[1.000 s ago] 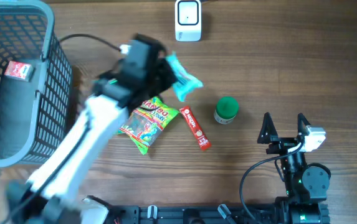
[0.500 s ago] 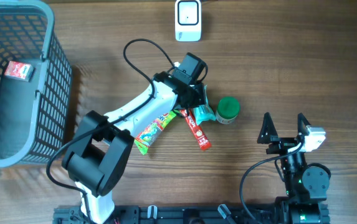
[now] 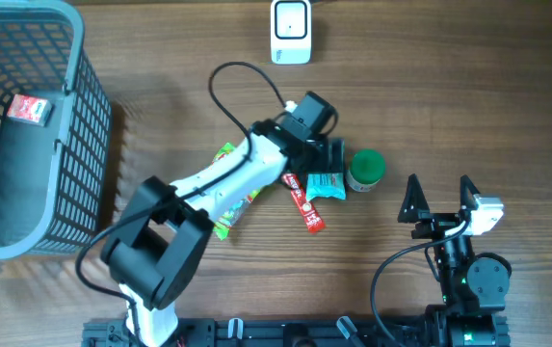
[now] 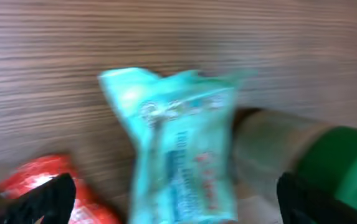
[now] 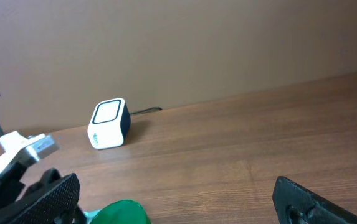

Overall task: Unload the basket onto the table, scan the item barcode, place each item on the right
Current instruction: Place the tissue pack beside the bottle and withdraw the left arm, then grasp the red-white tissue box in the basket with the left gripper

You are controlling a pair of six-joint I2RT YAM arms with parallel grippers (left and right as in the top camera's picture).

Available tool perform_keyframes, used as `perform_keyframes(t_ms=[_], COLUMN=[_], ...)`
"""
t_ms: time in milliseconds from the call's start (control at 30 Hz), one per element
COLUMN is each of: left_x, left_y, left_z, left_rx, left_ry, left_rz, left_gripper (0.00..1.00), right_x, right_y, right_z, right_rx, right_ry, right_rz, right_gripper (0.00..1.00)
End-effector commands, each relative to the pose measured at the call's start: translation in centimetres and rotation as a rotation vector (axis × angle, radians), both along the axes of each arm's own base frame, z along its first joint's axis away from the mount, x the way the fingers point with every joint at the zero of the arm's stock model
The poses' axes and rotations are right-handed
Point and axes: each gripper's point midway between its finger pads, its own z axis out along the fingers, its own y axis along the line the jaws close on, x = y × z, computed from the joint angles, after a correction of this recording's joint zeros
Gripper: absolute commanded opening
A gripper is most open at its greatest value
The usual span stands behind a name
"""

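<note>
A teal snack packet (image 3: 326, 186) lies flat on the wooden table, just left of a green-lidded jar (image 3: 365, 170). My left gripper (image 3: 328, 166) hovers right over the packet. In the left wrist view the blurred packet (image 4: 178, 149) sits between my wide-open left gripper (image 4: 178, 208), whose fingertips (image 4: 47, 199) stand clear of its sides. The white barcode scanner (image 3: 290, 32) stands at the table's far edge and also shows in the right wrist view (image 5: 109, 123). My right gripper (image 3: 441, 198) rests open and empty at the near right.
A red stick pack (image 3: 304, 204) and a green sweets bag (image 3: 225, 214) lie beside and under the left arm. A grey wire basket (image 3: 73, 145) holding a small red-and-white pack (image 3: 27, 109) fills the left side. The jar's green lid (image 5: 125, 213) is low in the right wrist view.
The left arm swung right and down with the teal packet, then opened its jaws. The packet now lies on the table beside the jar. The right arm has not moved.
</note>
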Motion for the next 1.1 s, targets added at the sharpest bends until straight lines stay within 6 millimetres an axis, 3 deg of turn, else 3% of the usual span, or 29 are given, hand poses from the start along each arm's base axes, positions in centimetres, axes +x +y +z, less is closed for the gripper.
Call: perform_keyframes(t_ms=[0, 100, 133, 167, 233, 300, 400, 467, 567, 667, 767, 933, 1067], left_x=[2.8, 3.8, 4.3, 4.5, 4.3, 3.4, 1.8, 0.8, 0.2, 0.5, 2.0, 5.0, 7.0], left_y=[5.4, 9.2, 11.2, 14.4, 18.7, 24.6, 32.5, 37.2, 43.6, 48.9, 51.5, 53.8, 55.3], left_z=[6.0, 11.9, 15.2, 19.8, 25.2, 29.9, 33.1, 33.4, 31.4, 26.2, 20.4, 11.1, 5.6], left_rx=[0.050, 0.034, 0.013, -0.025, -0.073, -0.091, -0.053, -0.003, 0.047, 0.012, 0.009, 0.050, 0.068], left_ry=[-0.145, -0.270, -0.349, -0.458, -0.585, -0.708, -0.815, -0.836, -0.776, -0.610, -0.446, -0.256, -0.207], left_rz=[0.105, 0.163, 0.219, 0.303, 0.413, 0.557, 0.768, 0.896, 1.106, 1.335, 1.398, 1.429, 1.439], left_gripper=[1.00, 1.00, 1.00, 1.00, 1.00, 1.00, 1.00, 1.00, 1.00, 1.00, 0.95, 0.96, 0.98], right_x=[0.0, 0.0, 0.0, 0.0, 0.0, 0.0, 0.0, 0.0, 0.0, 0.0, 0.0, 0.0, 0.0], right_y=[0.0, 0.0, 0.0, 0.0, 0.0, 0.0, 0.0, 0.0, 0.0, 0.0, 0.0, 0.0, 0.0], right_z=[0.1, 0.1, 0.1, 0.1, 0.1, 0.1, 0.1, 0.1, 0.1, 0.1, 0.1, 0.1, 0.1], right_rx=[0.008, 0.008, 0.008, 0.008, 0.008, 0.008, 0.009, 0.008, 0.008, 0.008, 0.008, 0.008, 0.008], right_ry=[-0.006, -0.006, -0.006, -0.006, -0.006, -0.006, -0.006, -0.006, -0.006, -0.006, -0.006, -0.006, -0.006], right_rz=[-0.002, -0.002, -0.002, -0.002, -0.002, -0.002, -0.002, -0.002, -0.002, -0.002, -0.002, -0.002, -0.002], right_gripper=[1.00, 1.00, 1.00, 1.00, 1.00, 1.00, 1.00, 1.00, 1.00, 1.00, 1.00, 1.00, 1.00])
